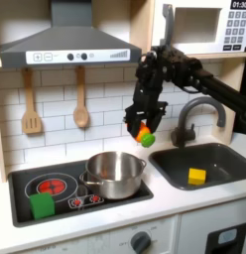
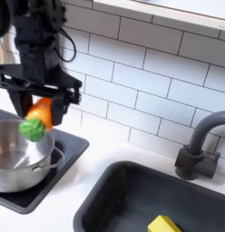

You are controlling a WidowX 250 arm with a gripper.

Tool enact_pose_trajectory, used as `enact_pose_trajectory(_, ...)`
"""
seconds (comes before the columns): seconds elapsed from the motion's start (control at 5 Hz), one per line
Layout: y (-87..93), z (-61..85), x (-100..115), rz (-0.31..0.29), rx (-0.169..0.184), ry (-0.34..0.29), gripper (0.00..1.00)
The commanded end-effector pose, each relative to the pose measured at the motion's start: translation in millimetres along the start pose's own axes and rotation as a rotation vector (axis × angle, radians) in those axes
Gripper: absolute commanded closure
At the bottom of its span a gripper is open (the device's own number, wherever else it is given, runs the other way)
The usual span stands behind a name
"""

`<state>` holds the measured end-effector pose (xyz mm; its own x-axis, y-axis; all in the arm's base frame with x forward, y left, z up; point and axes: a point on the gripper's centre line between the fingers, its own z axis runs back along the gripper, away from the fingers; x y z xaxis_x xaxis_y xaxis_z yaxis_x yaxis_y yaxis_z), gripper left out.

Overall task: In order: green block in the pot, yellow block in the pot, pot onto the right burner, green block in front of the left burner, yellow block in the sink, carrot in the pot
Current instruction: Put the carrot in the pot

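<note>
The worktop (image 1: 184, 203) is a pale toy kitchen counter carrying a black stovetop (image 1: 36, 179) toward its left end and a dark sink (image 1: 219, 159) toward its right end in the first exterior view; the basin (image 2: 114, 195) fills the lower right corner of the second exterior view, with a grey faucet (image 2: 200, 149) rising at its back edge. A range hood (image 1: 65, 45) hangs above the stove, and a wooden spatula (image 1: 31, 109) and wooden spoon (image 1: 81, 104) hang on the tiled wall behind it.

The pot (image 1: 115, 174) sits on the right side of the stovetop, close to the edge nearest the sink; its steel rim (image 2: 14, 149) shows at the second exterior view's left edge.

The black arm reaches in from the first exterior view's right, and the gripper (image 1: 144, 132) hangs in the air above the pot's right rim. Its jaws are closed part way around the carrot (image 2: 37, 118), which tilts with its green end down, clear of the pot.

The green block (image 1: 42, 205) rests on the front left corner of the stovetop, before the red left burner (image 1: 53, 185). The yellow block (image 1: 197, 177) lies on the sink floor, also visible at the bottom edge of the second exterior view (image 2: 164, 224).
</note>
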<state>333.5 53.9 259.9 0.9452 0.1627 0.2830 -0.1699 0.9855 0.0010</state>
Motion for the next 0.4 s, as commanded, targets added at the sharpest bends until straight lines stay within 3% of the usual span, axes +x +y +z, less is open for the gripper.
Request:
enact_pose_trajectory(0.0, 37.4, -9.7, 8.8, 0.064, 0.063, 0.007, 1.00)
enact_pose_trajectory(0.2, 46.3, -19.6, 9.3, 0.074, 0.072, 0.011, 1.00)
